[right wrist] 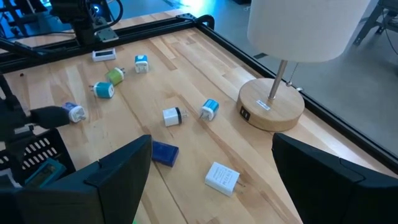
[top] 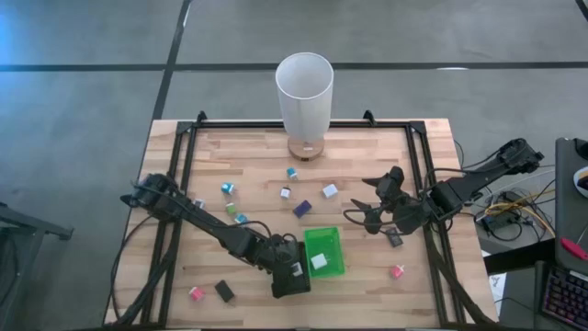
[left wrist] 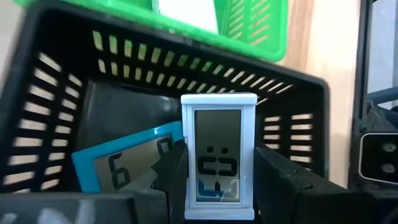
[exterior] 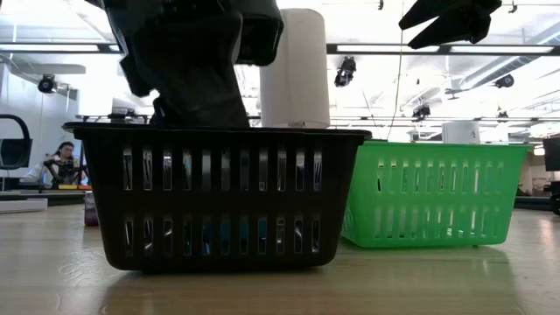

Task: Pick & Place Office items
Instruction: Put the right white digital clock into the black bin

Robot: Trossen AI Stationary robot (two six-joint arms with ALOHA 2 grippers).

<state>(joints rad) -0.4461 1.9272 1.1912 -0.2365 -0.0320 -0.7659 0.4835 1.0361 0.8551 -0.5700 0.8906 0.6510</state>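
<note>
Office items lie scattered on our wooden desk (top: 257, 152) beside the black slotted basket (left wrist: 56, 93), over which our left gripper (left wrist: 214, 186) clasps a white-framed digital clock (left wrist: 217, 155) for dropping in, while our right gripper (top: 367, 213) hovers wide open.

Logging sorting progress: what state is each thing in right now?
left gripper: shut on white clock, at the black basket
white clock: upright, held
blue clock: lying tilted inside black basket
black basket: upright on the table
green basket: upright, holds a white item
right gripper: open, empty, above the table
lamp: upright
</note>
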